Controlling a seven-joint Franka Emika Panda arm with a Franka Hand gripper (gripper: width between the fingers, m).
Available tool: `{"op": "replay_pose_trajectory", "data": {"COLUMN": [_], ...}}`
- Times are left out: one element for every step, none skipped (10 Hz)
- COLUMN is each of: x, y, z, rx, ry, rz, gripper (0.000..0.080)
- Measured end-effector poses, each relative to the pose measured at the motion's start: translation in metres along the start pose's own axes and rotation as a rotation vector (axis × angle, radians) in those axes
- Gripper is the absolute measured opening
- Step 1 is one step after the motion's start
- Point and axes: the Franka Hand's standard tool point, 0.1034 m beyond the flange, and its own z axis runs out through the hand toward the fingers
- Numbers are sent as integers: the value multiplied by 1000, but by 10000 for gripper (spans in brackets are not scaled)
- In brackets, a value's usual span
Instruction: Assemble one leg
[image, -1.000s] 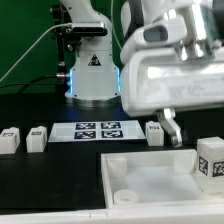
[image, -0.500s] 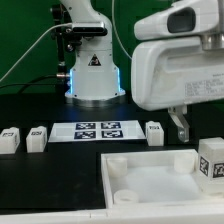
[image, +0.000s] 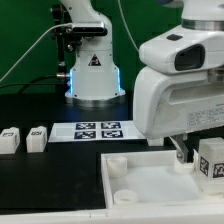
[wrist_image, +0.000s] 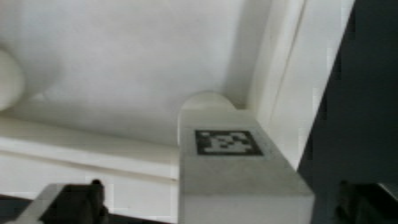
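Note:
In the wrist view a white block-shaped leg (wrist_image: 231, 150) with a black-and-white tag lies between my two dark fingertips (wrist_image: 79, 203). My gripper (wrist_image: 222, 203) is open and straddles it, with a gap on each side. In the exterior view my gripper (image: 181, 151) hangs low at the far right edge of the white panel (image: 140, 178), next to a tagged leg (image: 211, 160). Two more legs (image: 10, 139) (image: 37, 137) stand at the exterior view's left. The arm hides much of the right side.
The marker board (image: 98, 130) lies behind the panel, in front of the robot base (image: 92, 75). The panel has a round socket (image: 115, 163) at its far left corner. In the wrist view, the dark table (wrist_image: 356, 90) shows beside the panel's edge.
The arm has come down toward the panel's right edge. It now covers the leg that stood right of the marker board. The legs at the left have not moved.

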Motion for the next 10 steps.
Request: {"op": "replay_pose_trajectory", "data": {"x": [-1,-1,-1,-1,-1,-1,-1,-1,0,5], "y": [-1,-1,-1,-1,-1,-1,-1,-1,-2,-1], "z": [3,3,3,3,3,3,3,4,4,4], "rx": [0,0,0,0,2,2,2,5,5,6], "ry": [-4,-4,-4,-4,-4,-4,-4,-4,-2,27], "rz": [4,3,4,4,18,18,20,138,244,350], "gripper": [649,649,540,404,404,291,291,291,291,291]}}
